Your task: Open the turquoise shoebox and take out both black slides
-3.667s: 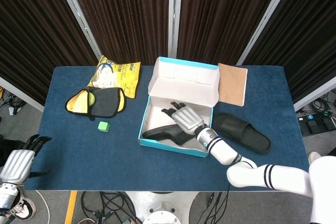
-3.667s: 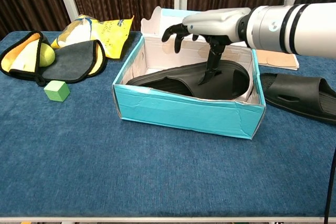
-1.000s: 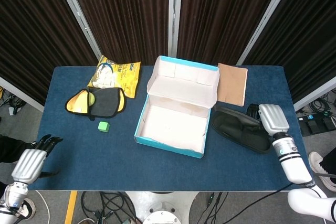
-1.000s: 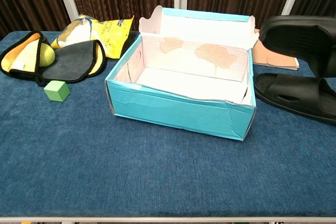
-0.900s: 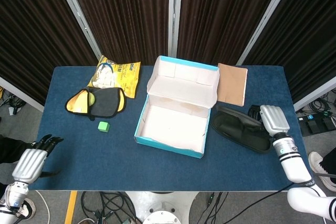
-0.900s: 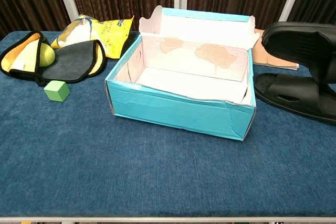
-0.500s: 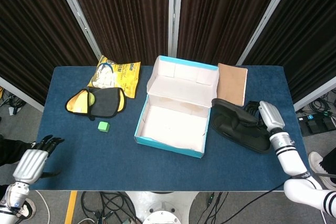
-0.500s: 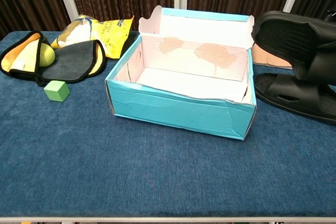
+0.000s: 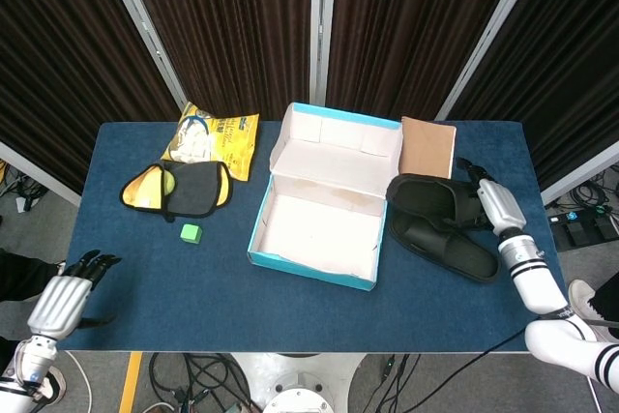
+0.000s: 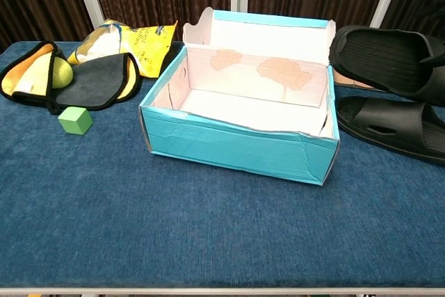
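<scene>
Your shoebox sits open and empty on the blue table, dark curtains behind. One slide lies beside it; your right hand grasps the second slide above it. Release carelessly and it may land stacked or tip off. Left hand idle, fingers spread.

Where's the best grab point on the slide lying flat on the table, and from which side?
Take the lower slide by its strap band, coming from above on the robot's right. It lies sole down, so the strap arches off the footbed and fingers can likely hook under. The shoebox blocks its left, and the right hand holds the other slide just behind.
</scene>
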Robot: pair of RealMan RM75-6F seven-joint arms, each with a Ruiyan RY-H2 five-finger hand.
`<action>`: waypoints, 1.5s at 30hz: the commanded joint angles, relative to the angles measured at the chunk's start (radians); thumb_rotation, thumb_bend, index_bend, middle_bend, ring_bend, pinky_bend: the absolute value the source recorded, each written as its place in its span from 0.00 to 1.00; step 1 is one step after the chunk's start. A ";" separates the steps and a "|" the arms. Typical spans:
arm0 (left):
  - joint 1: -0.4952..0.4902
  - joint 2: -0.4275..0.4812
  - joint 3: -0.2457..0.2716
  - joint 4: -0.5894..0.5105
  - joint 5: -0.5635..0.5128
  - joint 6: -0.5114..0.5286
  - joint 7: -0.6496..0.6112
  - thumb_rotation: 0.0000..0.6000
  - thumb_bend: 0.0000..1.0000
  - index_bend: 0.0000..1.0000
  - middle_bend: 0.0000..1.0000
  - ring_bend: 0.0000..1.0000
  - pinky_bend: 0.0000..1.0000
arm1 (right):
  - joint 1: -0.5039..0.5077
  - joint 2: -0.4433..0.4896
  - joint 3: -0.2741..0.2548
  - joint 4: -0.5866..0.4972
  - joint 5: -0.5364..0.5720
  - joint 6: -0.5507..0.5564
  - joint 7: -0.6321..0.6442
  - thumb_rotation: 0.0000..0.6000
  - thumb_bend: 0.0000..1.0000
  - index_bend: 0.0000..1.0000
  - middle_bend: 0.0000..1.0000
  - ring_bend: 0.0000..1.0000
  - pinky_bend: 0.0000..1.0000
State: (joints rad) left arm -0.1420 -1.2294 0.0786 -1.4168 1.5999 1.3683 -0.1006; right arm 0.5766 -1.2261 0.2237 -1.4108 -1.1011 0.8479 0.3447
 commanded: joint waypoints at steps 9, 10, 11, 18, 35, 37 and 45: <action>0.000 -0.002 0.000 0.004 0.001 0.004 -0.004 1.00 0.00 0.16 0.15 0.08 0.29 | -0.011 0.020 0.012 -0.020 0.046 0.011 -0.082 1.00 0.00 0.00 0.00 0.00 0.02; 0.000 -0.001 -0.001 0.003 0.001 0.004 -0.004 1.00 0.00 0.16 0.15 0.08 0.29 | -0.012 0.021 0.014 -0.020 0.045 0.017 -0.088 1.00 0.00 0.00 0.00 0.00 0.02; 0.000 -0.001 -0.001 0.002 0.000 0.005 -0.005 1.00 0.00 0.16 0.15 0.08 0.29 | -0.012 0.022 0.014 -0.020 0.043 0.021 -0.093 1.00 0.00 0.00 0.00 0.00 0.02; 0.002 0.000 -0.005 0.005 -0.002 0.013 -0.005 1.00 0.00 0.16 0.15 0.08 0.29 | -0.038 0.045 0.000 -0.057 -0.064 0.144 -0.178 1.00 0.00 0.00 0.00 0.00 0.00; 0.017 0.012 -0.040 -0.008 -0.022 0.069 0.021 1.00 0.00 0.16 0.15 0.08 0.29 | -0.386 0.071 -0.209 -0.257 -0.447 0.802 -0.687 1.00 0.01 0.00 0.00 0.00 0.00; 0.022 0.006 -0.050 -0.006 -0.023 0.091 0.028 1.00 0.00 0.16 0.15 0.08 0.29 | -0.428 0.049 -0.231 -0.228 -0.458 0.836 -0.684 1.00 0.02 0.00 0.00 0.00 0.00; 0.023 0.004 -0.068 -0.010 -0.027 0.113 0.053 1.00 0.00 0.16 0.15 0.08 0.29 | -0.499 -0.002 -0.243 -0.136 -0.442 0.858 -0.596 1.00 0.02 0.00 0.00 0.00 0.00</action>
State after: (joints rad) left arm -0.1186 -1.2263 0.0111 -1.4261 1.5733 1.4811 -0.0480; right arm 0.0849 -1.2208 -0.0187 -1.5557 -1.5464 1.7059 -0.2594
